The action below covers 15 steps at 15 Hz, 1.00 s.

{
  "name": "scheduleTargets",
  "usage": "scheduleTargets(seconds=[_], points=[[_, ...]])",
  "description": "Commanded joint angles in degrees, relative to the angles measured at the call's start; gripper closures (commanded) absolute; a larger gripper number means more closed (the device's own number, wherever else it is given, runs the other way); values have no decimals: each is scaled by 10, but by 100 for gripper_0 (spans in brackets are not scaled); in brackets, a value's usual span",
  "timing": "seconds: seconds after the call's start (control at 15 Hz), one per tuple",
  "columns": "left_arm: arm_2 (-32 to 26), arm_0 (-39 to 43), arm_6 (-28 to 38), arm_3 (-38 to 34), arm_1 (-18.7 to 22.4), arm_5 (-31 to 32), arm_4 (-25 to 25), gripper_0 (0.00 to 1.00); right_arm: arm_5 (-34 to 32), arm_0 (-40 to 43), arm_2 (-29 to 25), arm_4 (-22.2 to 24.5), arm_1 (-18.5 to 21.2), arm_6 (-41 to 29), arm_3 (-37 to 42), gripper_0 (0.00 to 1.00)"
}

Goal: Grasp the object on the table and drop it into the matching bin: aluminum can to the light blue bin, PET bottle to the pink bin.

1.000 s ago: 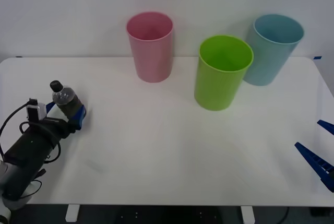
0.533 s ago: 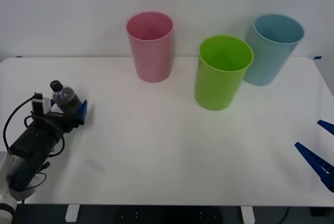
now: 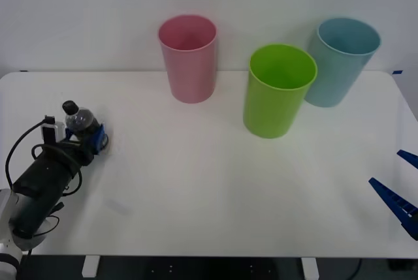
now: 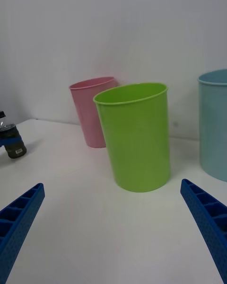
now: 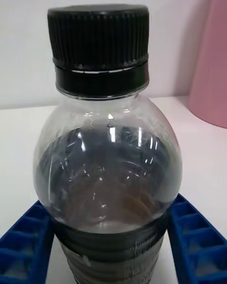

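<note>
Fingers of the right gripper (image 3: pixel 396 188) sit spread wide at the lower right edge of the front view, over bare table (image 3: pixel 215 188). At the left of that frame, a little farther up, the left gripper (image 3: pixel 89 140) is closed around the lower body of the bottle (image 3: pixel 80 122), which stands upright on the white top; the wrist view shows its blue fingers (image 5: pixel 196 239) pressed against both sides of the dark lower half. Beyond, the green bin (image 3: pixel 279 91) stands right of centre. Farthest back, the pink bin (image 3: pixel 189 58) is upper centre and the light blue bin (image 3: pixel 340 61) upper right, just behind the green one.
</note>
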<state>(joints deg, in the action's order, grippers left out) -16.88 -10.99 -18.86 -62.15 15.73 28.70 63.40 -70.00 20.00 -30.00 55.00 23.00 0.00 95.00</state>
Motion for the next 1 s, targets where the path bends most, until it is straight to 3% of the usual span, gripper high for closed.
scheduleTargets(seconds=[0.07, 0.67, 1.0], points=[[0, 0, -2, -1, 1, -1, 0, 100, 0, 0, 0, 0, 0, 0, 0, 0], [3, 1, 13, -32, 1, 6, -2, 100, 0, 0, 0, 0, 0, 0, 0, 0], [11, 6, 106, -111, 1, 6, 15, 100, 0, 0, 0, 0, 0, 0, 0, 0]])
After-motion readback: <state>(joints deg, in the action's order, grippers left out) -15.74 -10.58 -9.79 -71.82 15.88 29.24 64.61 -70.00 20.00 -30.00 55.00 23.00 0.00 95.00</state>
